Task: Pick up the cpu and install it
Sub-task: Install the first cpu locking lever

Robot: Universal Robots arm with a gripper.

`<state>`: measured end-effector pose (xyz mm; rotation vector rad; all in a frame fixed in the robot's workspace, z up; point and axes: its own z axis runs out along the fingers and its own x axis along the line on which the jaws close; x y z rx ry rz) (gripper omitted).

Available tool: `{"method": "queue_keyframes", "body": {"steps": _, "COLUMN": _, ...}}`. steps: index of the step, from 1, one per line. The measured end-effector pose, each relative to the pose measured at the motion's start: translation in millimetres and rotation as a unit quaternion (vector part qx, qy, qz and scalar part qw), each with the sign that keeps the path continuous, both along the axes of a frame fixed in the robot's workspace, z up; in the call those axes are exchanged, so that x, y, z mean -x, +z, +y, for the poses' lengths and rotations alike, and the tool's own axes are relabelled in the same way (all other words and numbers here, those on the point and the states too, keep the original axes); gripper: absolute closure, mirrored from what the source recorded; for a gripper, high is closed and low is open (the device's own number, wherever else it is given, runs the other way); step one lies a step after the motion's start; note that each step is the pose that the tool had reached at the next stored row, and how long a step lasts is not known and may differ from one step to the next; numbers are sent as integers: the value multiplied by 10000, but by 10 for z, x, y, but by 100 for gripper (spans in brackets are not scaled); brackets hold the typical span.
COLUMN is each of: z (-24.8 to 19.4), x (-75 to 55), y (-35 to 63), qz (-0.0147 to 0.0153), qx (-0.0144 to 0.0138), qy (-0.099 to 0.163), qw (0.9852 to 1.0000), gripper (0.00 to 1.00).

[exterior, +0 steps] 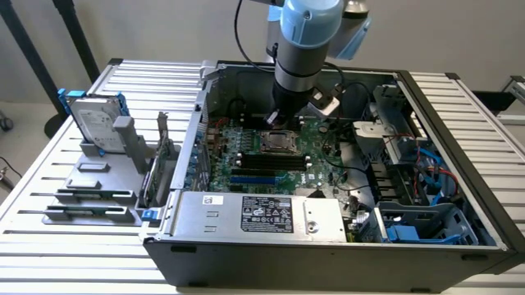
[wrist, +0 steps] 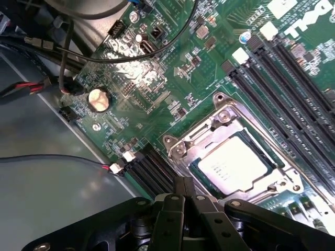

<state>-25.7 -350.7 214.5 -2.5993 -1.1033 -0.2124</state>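
The cpu (wrist: 235,164), a flat square chip with a dull silver top, lies seated in the metal socket frame (wrist: 222,117) on the green motherboard (wrist: 157,78). In the exterior view the cpu (exterior: 276,142) sits mid-board inside the open computer case. My gripper (wrist: 184,184) hovers just beside the socket's edge, its two black fingers pressed together with nothing between them. From the exterior view, the gripper (exterior: 277,120) hangs from the arm directly behind the socket, a little above the board.
Black memory slots (wrist: 282,78) run past the socket. Cables (wrist: 63,57) cross the board's corner. The grey labelled power-supply box (exterior: 258,214) fills the case's front. A hard drive in a blue bracket (exterior: 94,123) stands on the grey fixture at the exterior view's left.
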Motion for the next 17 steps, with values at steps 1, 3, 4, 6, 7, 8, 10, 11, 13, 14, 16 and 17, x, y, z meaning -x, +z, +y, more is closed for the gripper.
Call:
{"method": "queue_keyframes", "body": {"steps": 1, "z": -20, "x": 12, "y": 16, "qz": 0, "qx": -6, "qy": 0, "qw": 10000, "gripper": 89}}
{"method": "queue_keyframes", "body": {"steps": 3, "z": -69, "x": 43, "y": 44, "qz": 0, "qx": -11, "qy": 1, "qw": 10000, "gripper": 89}}
{"method": "queue_keyframes", "body": {"steps": 4, "z": -95, "x": 61, "y": 58, "qz": 0, "qx": -12, "qy": 0, "qw": 10000, "gripper": 89}}
{"method": "queue_keyframes", "body": {"steps": 6, "z": -147, "x": 94, "y": 83, "qz": 0, "qx": -12, "qy": 0, "qw": 10000, "gripper": 89}}
{"method": "queue_keyframes", "body": {"steps": 7, "z": -173, "x": 110, "y": 96, "qz": 0, "qx": -12, "qy": 0, "qw": 10000, "gripper": 89}}
{"method": "queue_keyframes", "body": {"steps": 8, "z": -199, "x": 126, "y": 109, "qz": 0, "qx": -12, "qy": 0, "qw": 10000, "gripper": 89}}
{"method": "queue_keyframes", "body": {"steps": 10, "z": -253, "x": 157, "y": 139, "qz": 0, "qx": -13, "qy": 0, "qw": 10000, "gripper": 89}}
{"method": "queue_keyframes", "body": {"steps": 11, "z": -279, "x": 172, "y": 153, "qz": 0, "qx": -12, "qy": 0, "qw": 10000, "gripper": 89}}
{"method": "queue_keyframes", "body": {"steps": 13, "z": -327, "x": 212, "y": 179, "qz": 0, "qx": -12, "qy": 0, "qw": 10000, "gripper": 89}}
{"method": "queue_keyframes", "body": {"steps": 14, "z": -349, "x": 234, "y": 190, "qz": 0, "qx": -12, "qy": 0, "qw": 10000, "gripper": 89}}
{"method": "queue_keyframes", "body": {"steps": 16, "z": -395, "x": 273, "y": 216, "qz": 0, "qx": -12, "qy": 0, "qw": 10000, "gripper": 89}}
{"method": "queue_keyframes", "body": {"steps": 17, "z": -419, "x": 290, "y": 231, "qz": 0, "qx": -13, "qy": 0, "qw": 10000, "gripper": 89}}
